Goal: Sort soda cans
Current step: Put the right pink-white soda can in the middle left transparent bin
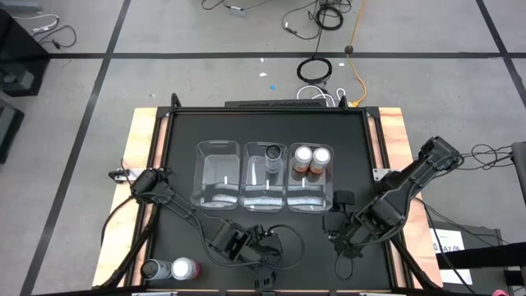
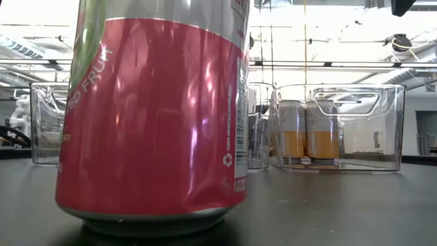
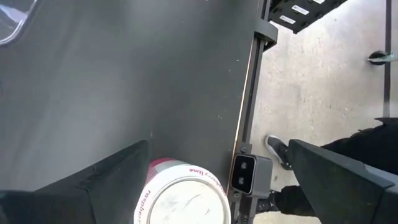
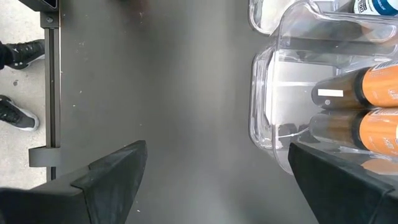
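The black table top [image 1: 185, 127] sits in a pale wooden frame, on a grey concrete floor crossed by dark tape lines, with loose cables lying beyond the far edge.

At the near left corner, on the black mat, a dark grey-silver can [image 1: 153, 269] and a pink-red can [image 1: 185, 268] lie side by side. Just to the right of them the left gripper [image 1: 265, 261] reaches over the near edge of the table, its fingers [image 3: 102, 180] spread wide above a second pink-red can [image 3: 183, 198] that stands upright on the mat; the fingers do not press on it. This same can fills the low view, close before the camera.

In the middle of the table three clear plastic bins stand in a row, touching. The left bin [image 1: 217, 148] holds no can. The middle bin [image 1: 265, 195] holds one dark grey-silver can [image 1: 273, 158] at its far end. The right bin [image 1: 309, 197] holds two orange cans [image 1: 311, 159] side by side at its far end.

The right gripper [image 1: 339, 238] hovers over bare mat just near of the right bin, fingers [image 4: 109, 174] wide apart and holding nothing.

Past the near table edge, the wrist views show a person's dark shoes [image 4: 17, 84] on the floor. The low view looks into a bright hall with ceiling beams.
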